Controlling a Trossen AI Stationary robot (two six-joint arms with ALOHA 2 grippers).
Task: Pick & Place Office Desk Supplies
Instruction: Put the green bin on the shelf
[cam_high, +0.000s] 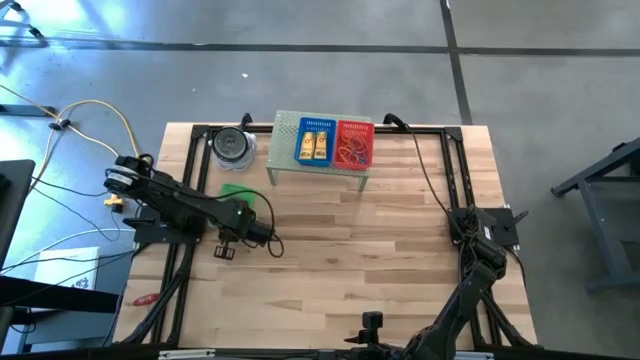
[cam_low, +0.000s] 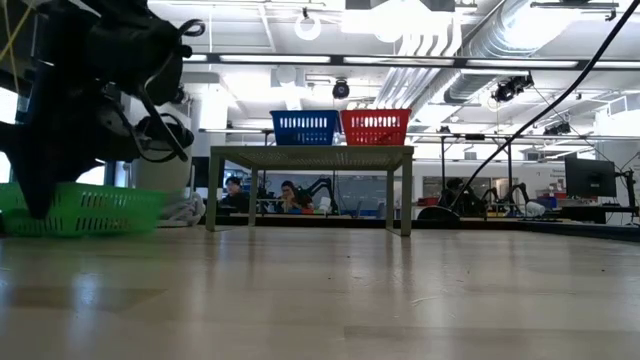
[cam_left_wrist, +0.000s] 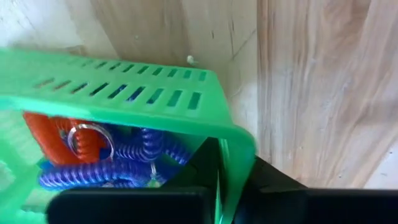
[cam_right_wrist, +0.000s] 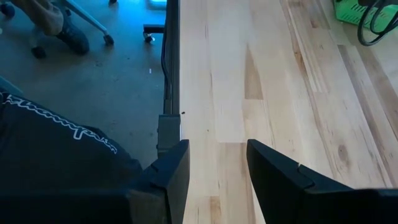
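Gripping the rim of the green basket, my left gripper has its fingers pinched narrow on the plastic wall at one corner, one finger inside and one outside. That basket sits toward the left of the table, in front of the small raised shelf at the far edge. Inside the basket I see coiled loops, an orange one and blue-purple ones, with a metal ring among them.

On the shelf stand a blue basket holding yellow blocks and, just to its right and touching it, a red basket with red band loops. A round clear container sits left of the shelf.

My right gripper waits near the middle of the table's near edge, fingers moderately apart with nothing between them, only bare wood.
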